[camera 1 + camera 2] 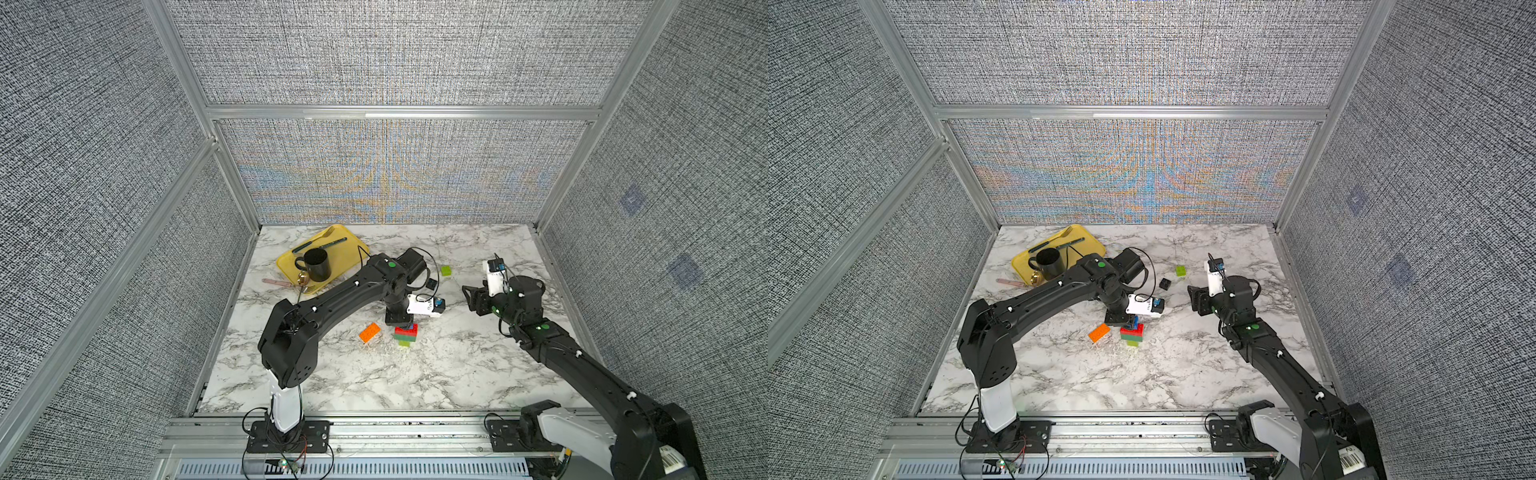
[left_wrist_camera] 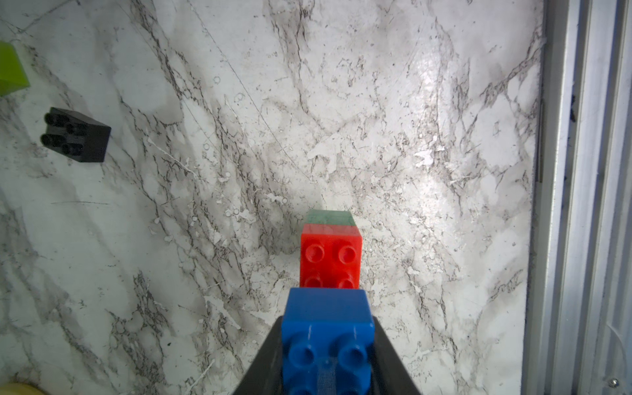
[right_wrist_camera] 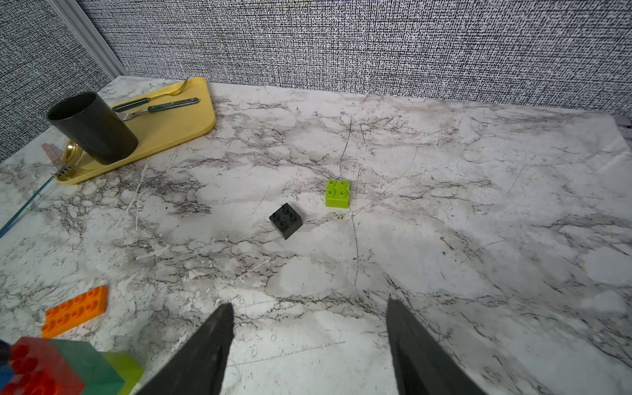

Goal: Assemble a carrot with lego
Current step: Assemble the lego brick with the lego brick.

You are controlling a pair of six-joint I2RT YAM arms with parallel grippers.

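Nearest you, the part-built carrot [image 1: 406,336] stood on the marble table [image 1: 374,386], toward its middle. It had a lime layer at the bottom, dark green over that, and a red brick [image 2: 331,254] on top. Your left gripper [image 2: 328,319] was clamped on the blue brick [image 2: 326,345], one finger on each side. It held the blue brick above about the middle of the red brick, and the red brick's other studs were bare. From these views I could not tell whether the blue brick was pressed home or only hovering just over the studs. Just beside the stack, flat on the table, lay the orange brick [image 1: 370,332], untouched.

Farther out, your right gripper [image 3: 309,305] hung above the table with its jaws spread and nothing between them, well apart from the stack. Beyond it the black brick [image 3: 285,220] and a lime brick [image 3: 338,193] sat studs up, near each other but not touching. At the far corner, the yellow tray [image 3: 191,116] with the black mug [image 3: 92,126] and cutlery [image 3: 171,103] played no part.

By my reckoning you were about halfway. Three layers were joined and the blue was going on, while the orange, black and loose lime bricks remained to be added.
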